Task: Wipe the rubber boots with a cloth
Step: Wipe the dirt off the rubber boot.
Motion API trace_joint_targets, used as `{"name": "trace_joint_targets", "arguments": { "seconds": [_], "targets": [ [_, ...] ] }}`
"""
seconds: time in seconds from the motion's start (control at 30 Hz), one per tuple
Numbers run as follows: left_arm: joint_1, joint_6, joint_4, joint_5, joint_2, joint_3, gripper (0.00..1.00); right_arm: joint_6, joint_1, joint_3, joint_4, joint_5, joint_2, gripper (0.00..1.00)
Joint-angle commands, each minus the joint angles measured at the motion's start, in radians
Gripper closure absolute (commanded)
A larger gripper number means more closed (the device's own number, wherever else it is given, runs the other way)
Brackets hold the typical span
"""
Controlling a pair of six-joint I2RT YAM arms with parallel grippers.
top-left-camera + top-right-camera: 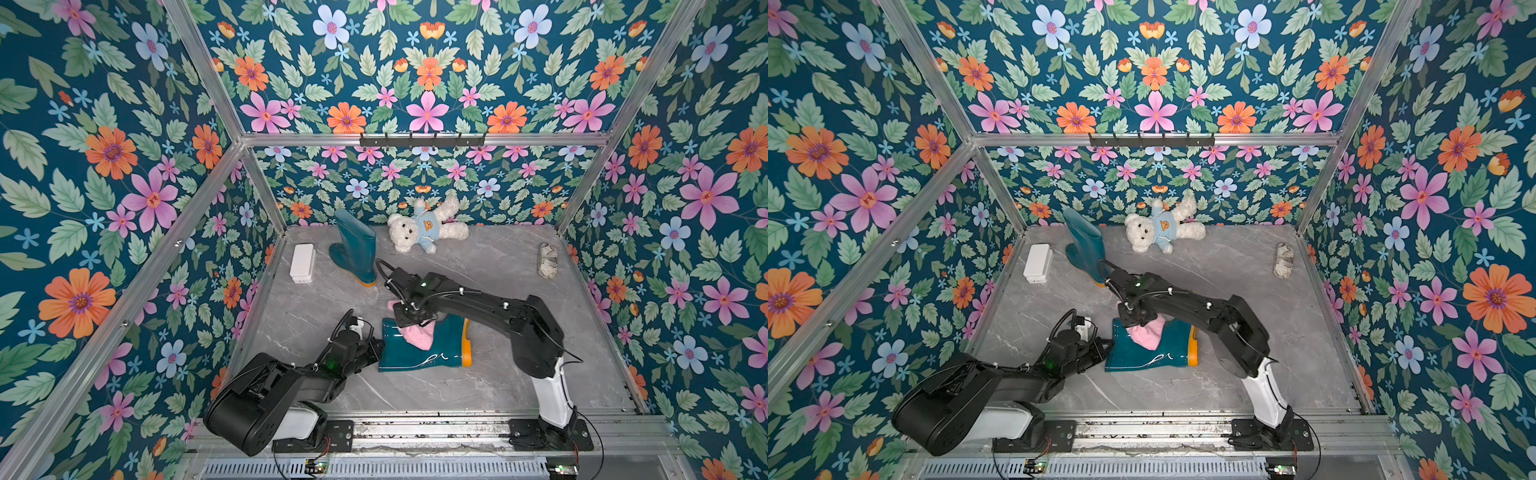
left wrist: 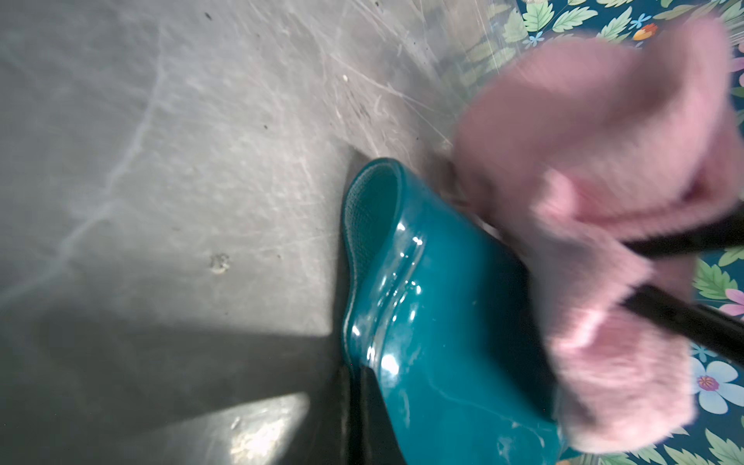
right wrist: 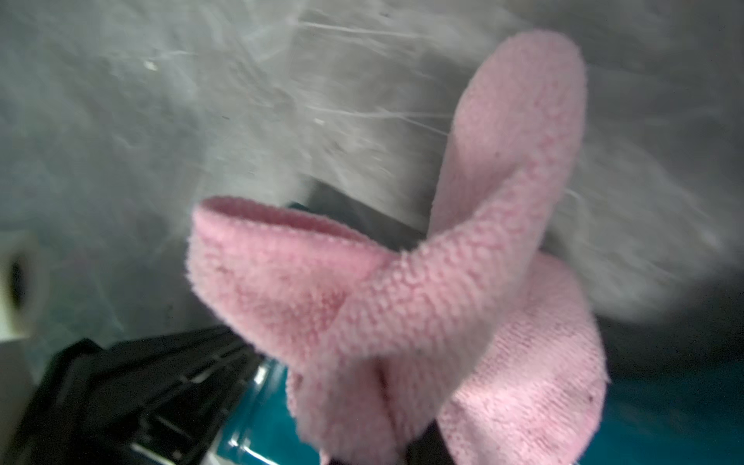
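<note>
**Boot-wiping station: hazards, then setting**

Hazards (judged)
1. Lying boot point(image 1: 419, 353): teal and glossy, on its side at mid-counter, orange sole toward the right arm. The left end effector point(image 1: 374, 347) is closed at the shaft's rim and seems to pinch it. Slick rubber in so thin a pinch could slip or swivel under sideways pressure.
2. Cloth point(image 1: 415, 336): pink and fuzzy, bunched on the lying boot's shaft, clamped in the right end effector point(image 1: 409, 316). Loose flaps could fold under, so that bare fingers rather than pile rub the rubber. A weak hold could leave the cloth behind.

Setting
- Walls point(image 1: 104, 166): floral paper on dark teal, with a black hook rail point(image 1: 422, 140) at the back.
- Counter point(image 1: 478, 390): grey, marbled, scuffed in the wrist views.
- Standing boot point(image 1: 355, 249): upright near the back wall.
- Teddy bear point(image 1: 424, 228): white, sprawled at the back.
- White box point(image 1: 302, 262): just beside the standing boot.
- Rag bundle point(image 1: 547, 259): near the right wall.
</note>
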Motion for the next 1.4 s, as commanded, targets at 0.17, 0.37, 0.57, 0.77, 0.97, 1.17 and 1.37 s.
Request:
{"name": "trace_joint_targets", "arguments": {
  "seconds": [0.17,0.37,0.57,0.77,0.97,1.17,1.37],
  "targets": [
    [0.0,0.017,-0.091,-0.008,-0.026,-0.006,1.0,0.01,0.033,0.178,-0.084,-0.045,0.153,1.0],
    [0.0,0.006,-0.095,-0.021,-0.032,-0.013,1.0,0.023,0.032,0.138,-0.134,-0.008,0.164,1.0],
    [0.0,-0.001,-0.116,-0.036,-0.05,-0.017,1.0,0.04,-0.01,-0.043,-0.115,0.038,0.046,1.0],
    [0.0,-0.003,-0.132,-0.045,-0.069,-0.021,1.0,0.034,-0.06,-0.221,-0.161,0.13,-0.101,1.0],
    [0.0,-0.005,-0.125,-0.044,-0.059,-0.022,1.0,0.014,-0.163,-0.402,-0.192,0.204,-0.303,1.0],
    [0.0,0.0,-0.128,-0.044,-0.055,-0.016,1.0,-0.021,-0.251,-0.468,-0.202,0.251,-0.428,1.0],
    [0.0,0.001,-0.123,-0.041,-0.036,-0.009,1.0,-0.03,-0.123,-0.357,-0.1,0.153,-0.321,1.0]
  ]
}}
